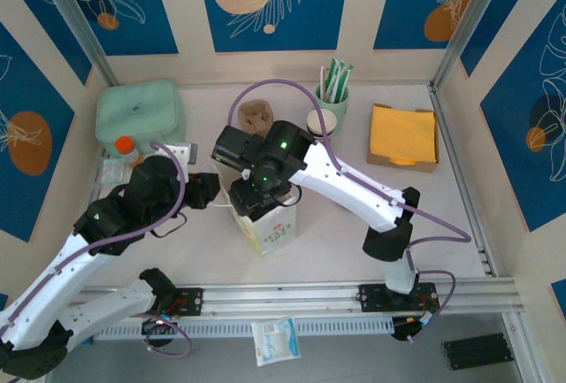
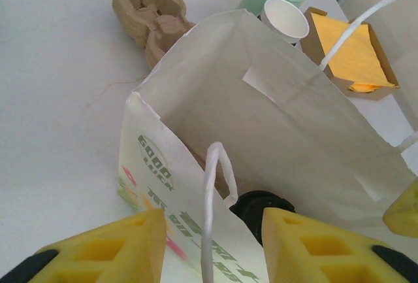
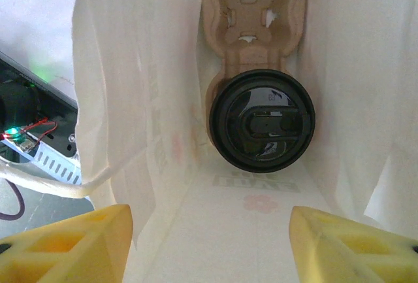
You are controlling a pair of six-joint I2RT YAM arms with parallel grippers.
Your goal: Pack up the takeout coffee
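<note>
The paper bag (image 1: 268, 224) stood open near the middle of the table. The coffee cup (image 3: 262, 120) sat at the bottom of the bag, in one pocket of a brown pulp cup carrier (image 3: 251, 8) that lay on the bag's floor. Its black lid was on and faced up at the bag's mouth.

The right pincer (image 3: 209, 231) hung over the bag's mouth and pointed straight down into it. Its yellow fingers were spread wide and held nothing. The cup lay well below them, off toward the carrier's end of the bag rather than between the fingertips.

The left pincer (image 2: 209, 231) was at the bag's near rim, released, its fingers apart on either side of the bag's white handle (image 2: 212, 185) without pinching it. The cup's lid showed just past that rim, inside the bag.
</note>
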